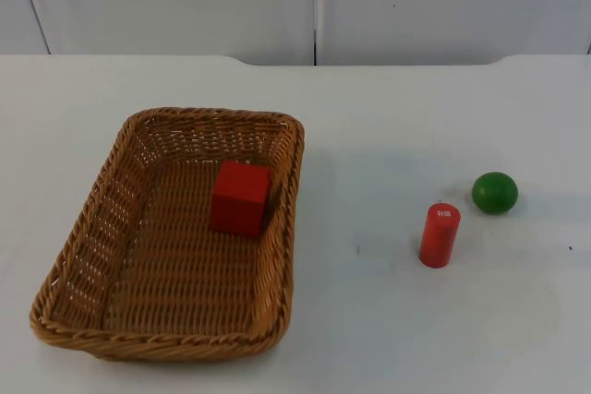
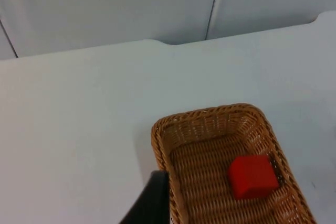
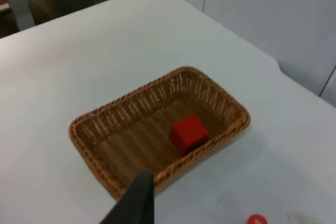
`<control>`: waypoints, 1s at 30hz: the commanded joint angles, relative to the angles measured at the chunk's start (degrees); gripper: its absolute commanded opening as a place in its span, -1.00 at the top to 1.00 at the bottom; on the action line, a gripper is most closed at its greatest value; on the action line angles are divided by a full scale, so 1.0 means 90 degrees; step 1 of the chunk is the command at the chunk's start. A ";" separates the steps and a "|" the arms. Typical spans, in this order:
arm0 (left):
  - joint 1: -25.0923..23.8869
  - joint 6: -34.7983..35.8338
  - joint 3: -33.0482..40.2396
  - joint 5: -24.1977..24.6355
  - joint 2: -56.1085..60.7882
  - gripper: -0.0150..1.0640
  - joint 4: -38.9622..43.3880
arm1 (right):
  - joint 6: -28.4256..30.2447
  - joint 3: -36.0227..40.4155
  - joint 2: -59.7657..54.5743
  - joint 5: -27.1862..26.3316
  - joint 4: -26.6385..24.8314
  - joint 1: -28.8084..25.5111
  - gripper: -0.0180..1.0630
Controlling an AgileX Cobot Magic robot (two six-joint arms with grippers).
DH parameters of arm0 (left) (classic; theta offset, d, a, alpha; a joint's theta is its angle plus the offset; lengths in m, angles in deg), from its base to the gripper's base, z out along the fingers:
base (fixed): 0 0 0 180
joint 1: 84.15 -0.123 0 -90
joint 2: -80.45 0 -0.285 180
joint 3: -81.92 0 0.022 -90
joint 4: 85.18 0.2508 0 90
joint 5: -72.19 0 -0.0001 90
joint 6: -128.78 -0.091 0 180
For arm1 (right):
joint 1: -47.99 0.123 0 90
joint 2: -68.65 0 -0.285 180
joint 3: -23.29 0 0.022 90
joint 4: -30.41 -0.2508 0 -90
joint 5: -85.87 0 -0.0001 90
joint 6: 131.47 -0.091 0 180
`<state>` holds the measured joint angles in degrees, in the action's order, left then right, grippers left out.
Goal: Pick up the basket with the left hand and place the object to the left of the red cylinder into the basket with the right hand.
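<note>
Below the left tool (image 2: 152, 203), fingers' state not discernible: basket (image 1: 138, 320) on the tabletop (image 1: 416, 320), red cube (image 1: 240, 197) inside. Below the right tool (image 3: 134, 203), state likewise unclear: same basket; beyond it, red cylinder (image 1: 440, 235), green ball (image 1: 494, 192) beside.
</note>
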<state>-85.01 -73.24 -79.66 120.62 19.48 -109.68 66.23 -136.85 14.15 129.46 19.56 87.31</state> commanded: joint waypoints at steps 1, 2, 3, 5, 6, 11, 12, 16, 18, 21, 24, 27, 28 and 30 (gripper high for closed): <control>0.0010 -0.0046 0.0339 -0.0151 0.0341 -0.75 -0.0028 | -0.0058 0.0167 0.0085 -0.0001 0.0012 -0.0028 -0.98; 0.0010 -0.0046 0.0496 -0.0179 0.0495 -0.75 -0.0028 | -0.0088 0.0238 0.0105 -0.0001 0.0012 -0.0028 -0.98; 0.0010 -0.0046 0.0585 -0.0179 0.0612 -0.75 -0.0012 | -0.0089 0.0297 0.0115 -0.0001 0.0012 -0.0028 -0.98; 0.0010 -0.0109 0.0834 -0.0179 0.0902 -0.75 0.0014 | -0.0176 0.0431 0.0142 -0.0003 0.0012 -0.0028 -0.98; 0.0010 -0.0141 0.0972 -0.0193 0.1072 -0.75 0.0014 | -0.0179 0.0515 0.0189 -0.0033 0.0012 -0.0028 -0.98; 0.0010 -0.0142 0.1480 -0.0193 0.1938 -0.75 0.0032 | -0.0205 0.0921 0.0386 -0.0110 0.0012 -0.0028 -0.98; 0.0010 -0.0142 0.1598 -0.0180 0.2166 -0.75 0.0032 | -0.0205 0.1039 0.0470 -0.0140 0.0012 -0.0028 -0.98; 0.0010 0.0059 0.1877 0.0130 0.2967 -0.75 0.0055 | -0.0352 0.1504 0.0925 -0.0171 0.0021 -0.0028 -0.98; 0.0010 0.0139 0.1955 0.0154 0.3172 -0.75 0.0055 | -0.0404 0.1616 0.1044 -0.0203 0.0021 -0.0028 -0.98; 0.0010 0.0261 0.2250 0.0214 0.3716 -0.75 0.0121 | -0.0547 0.2008 0.1536 -0.0276 0.0021 -0.0028 -0.98; 0.0010 0.0540 0.2387 0.0310 0.4033 -0.75 0.0325 | -0.0559 0.2214 0.1877 -0.0276 0.0021 -0.0028 -0.98; 0.0010 0.1002 0.2582 0.0424 0.4456 -0.75 0.0897 | -0.0662 0.2412 0.2461 -0.0190 0.0021 -0.0028 -0.98; 0.0010 0.1002 0.2582 0.0424 0.4456 -0.75 0.0897 | -0.0662 0.2412 0.2461 -0.0190 0.0021 -0.0028 -0.98; 0.0010 0.1390 0.2716 0.0514 0.4729 -0.75 0.1258 | -0.0731 0.2440 0.2802 0.0004 0.0027 -0.0028 -0.98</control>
<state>-85.01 -62.53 -55.63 124.73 61.36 -100.15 60.12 -115.30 38.55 129.34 19.68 87.31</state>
